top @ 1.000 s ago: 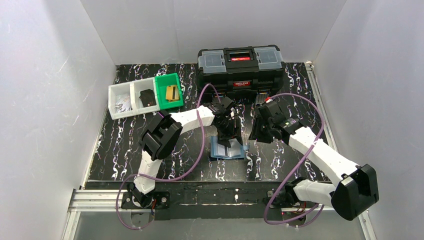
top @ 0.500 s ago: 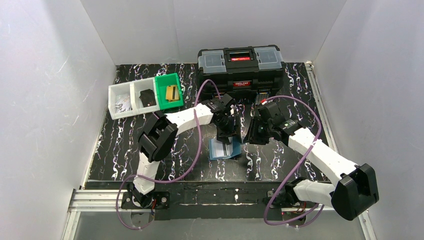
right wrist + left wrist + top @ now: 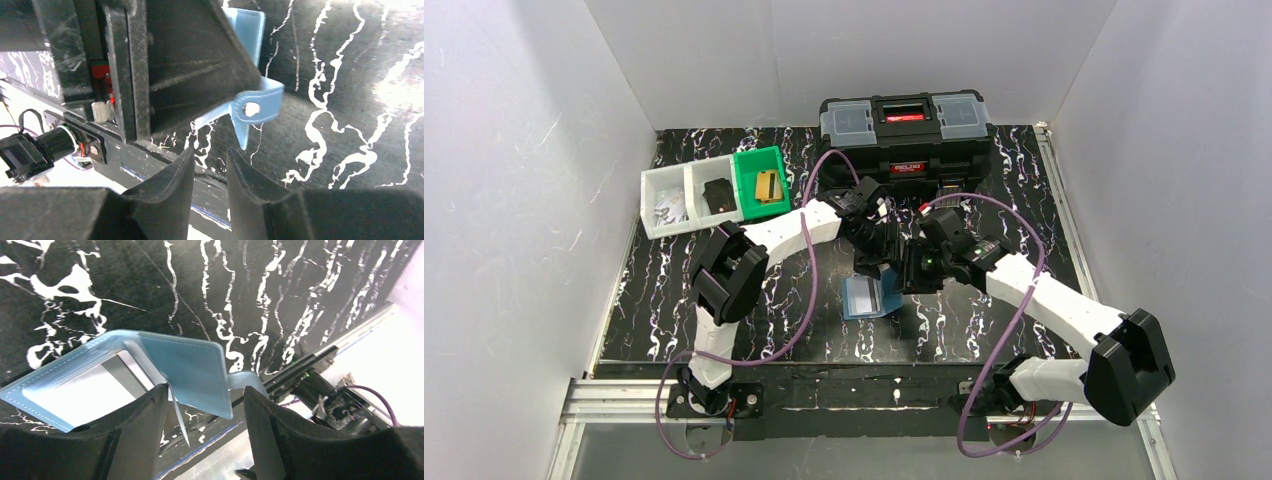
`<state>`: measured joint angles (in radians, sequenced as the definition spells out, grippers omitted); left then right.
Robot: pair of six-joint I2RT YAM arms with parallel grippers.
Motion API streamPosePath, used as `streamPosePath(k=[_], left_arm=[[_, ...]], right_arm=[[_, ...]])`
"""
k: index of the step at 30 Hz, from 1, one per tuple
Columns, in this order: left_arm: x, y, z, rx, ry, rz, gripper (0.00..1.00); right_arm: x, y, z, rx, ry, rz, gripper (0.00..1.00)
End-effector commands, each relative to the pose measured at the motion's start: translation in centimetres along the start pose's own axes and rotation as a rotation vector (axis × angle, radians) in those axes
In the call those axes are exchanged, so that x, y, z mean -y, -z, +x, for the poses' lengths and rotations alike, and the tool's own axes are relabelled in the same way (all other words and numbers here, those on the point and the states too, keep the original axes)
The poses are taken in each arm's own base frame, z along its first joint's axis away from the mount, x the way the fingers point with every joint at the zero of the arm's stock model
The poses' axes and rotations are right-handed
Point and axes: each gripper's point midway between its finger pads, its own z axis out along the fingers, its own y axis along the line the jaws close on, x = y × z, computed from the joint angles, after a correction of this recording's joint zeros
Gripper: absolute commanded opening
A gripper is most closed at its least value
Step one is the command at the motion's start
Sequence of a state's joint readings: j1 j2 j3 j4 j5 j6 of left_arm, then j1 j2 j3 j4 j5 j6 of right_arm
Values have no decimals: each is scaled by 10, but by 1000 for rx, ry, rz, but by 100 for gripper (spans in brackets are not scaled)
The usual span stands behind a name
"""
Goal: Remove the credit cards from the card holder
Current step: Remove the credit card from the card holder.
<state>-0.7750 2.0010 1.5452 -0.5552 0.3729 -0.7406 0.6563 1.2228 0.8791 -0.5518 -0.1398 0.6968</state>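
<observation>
The left gripper (image 3: 205, 392), about half open, is sitting over the card holder (image 3: 190, 365), so the right gripper (image 3: 210, 152), open just a crack, should be sliding in slowly.

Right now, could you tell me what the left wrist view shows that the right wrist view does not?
Only the left wrist: the card holder spread open, its lighter inner panels showing between the left fingers. Only the right wrist: the stud on the holder's strap, beside a large dark housing. Both: the blue holder on the marbled table.
</observation>
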Motion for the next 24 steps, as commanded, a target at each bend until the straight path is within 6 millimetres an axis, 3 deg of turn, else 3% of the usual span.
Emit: streamPosePath(k=[1, 6, 11, 19, 24], left_arm=[[30, 25, 5, -59, -54, 120, 56], [40, 22, 17, -156, -30, 199, 59], [38, 15, 21, -192, 17, 219, 59], [28, 11, 24, -221, 65, 236, 61], [34, 11, 29, -272, 58, 295, 64]], right_arm=[[-28, -3, -11, 34, 89, -91, 34], [-27, -17, -12, 43, 126, -95, 25], [-26, -31, -12, 33, 146, -78, 18], [-20, -45, -6, 26, 177, -78, 14], [-15, -48, -4, 34, 209, -73, 15]])
